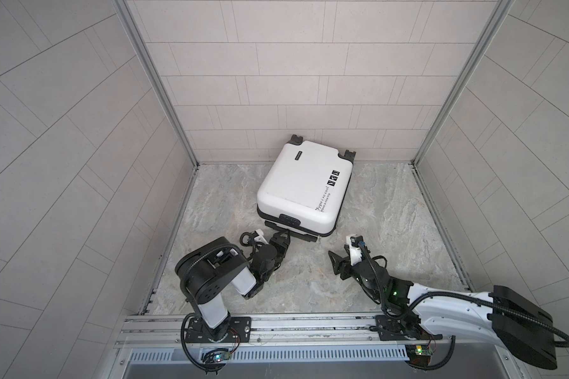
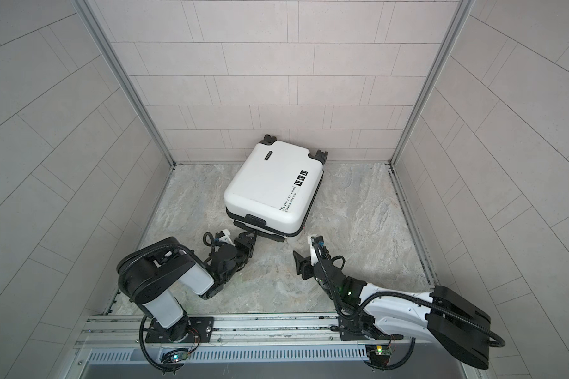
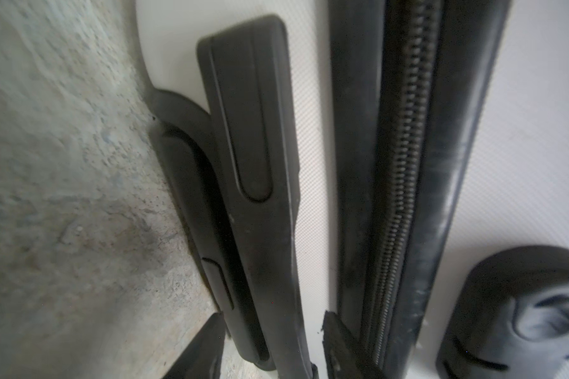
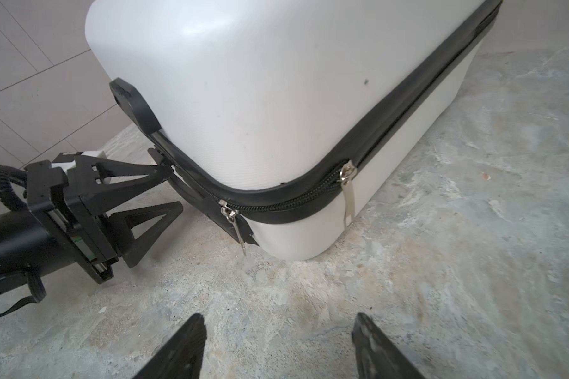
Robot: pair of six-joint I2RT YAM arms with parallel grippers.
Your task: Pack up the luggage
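Note:
The luggage (image 1: 303,183) (image 2: 273,190) is a white hard-shell suitcase lying flat and zipped shut on the marbled floor, its black wheels (image 1: 297,139) towards the back wall. My left gripper (image 1: 285,241) (image 2: 252,241) is at its near side, open. The wrist view shows the fingers standing either side of the black handle (image 3: 260,197), beside the zipper band (image 3: 404,164), with a gap to one finger. My right gripper (image 1: 333,262) (image 2: 297,262) (image 4: 280,316) hovers open and empty over bare floor, short of the near right corner, where two metal zipper pulls (image 4: 347,193) hang.
Tiled walls with aluminium corner posts (image 1: 158,85) enclose the floor on three sides. The suitcase's wheels almost touch the back wall. A metal rail (image 1: 293,323) carrying both arm bases runs along the front edge. Bare floor (image 1: 391,213) lies right of the suitcase.

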